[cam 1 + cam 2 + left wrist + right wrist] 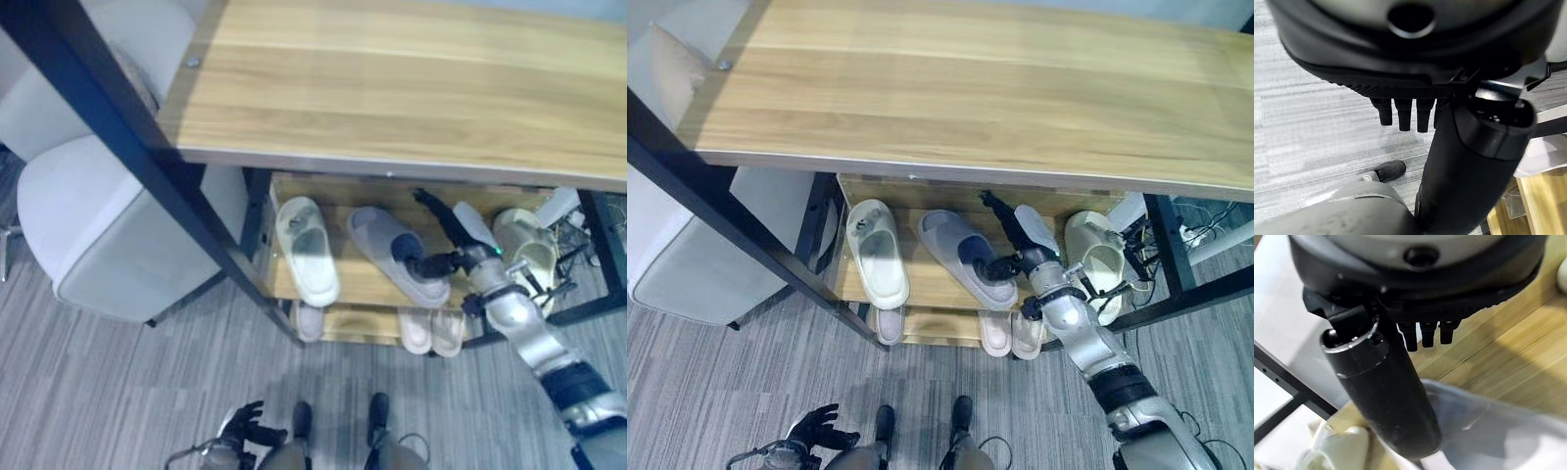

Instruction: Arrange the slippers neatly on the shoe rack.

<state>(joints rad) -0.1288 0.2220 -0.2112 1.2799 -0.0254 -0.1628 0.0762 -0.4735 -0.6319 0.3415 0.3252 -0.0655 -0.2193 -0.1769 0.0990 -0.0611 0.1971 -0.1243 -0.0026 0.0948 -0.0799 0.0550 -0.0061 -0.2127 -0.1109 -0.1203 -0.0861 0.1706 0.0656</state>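
Right hand [1019, 257] reaching over grey slipper [965, 255] on shoe rack [931, 284], fingers straight | left hand [815, 428] hanging low, fingers relaxed

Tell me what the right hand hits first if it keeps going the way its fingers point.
Probably the back of the shoe rack: the right hand points deeper into the shelf, beside the grey slipper. Depth is unclear.

Pale wood-grain bench [411, 88] on black frame, cream-white foam slipper [307, 250], grey-blue slipper [392, 250], grey striped carpet floor [118, 392].
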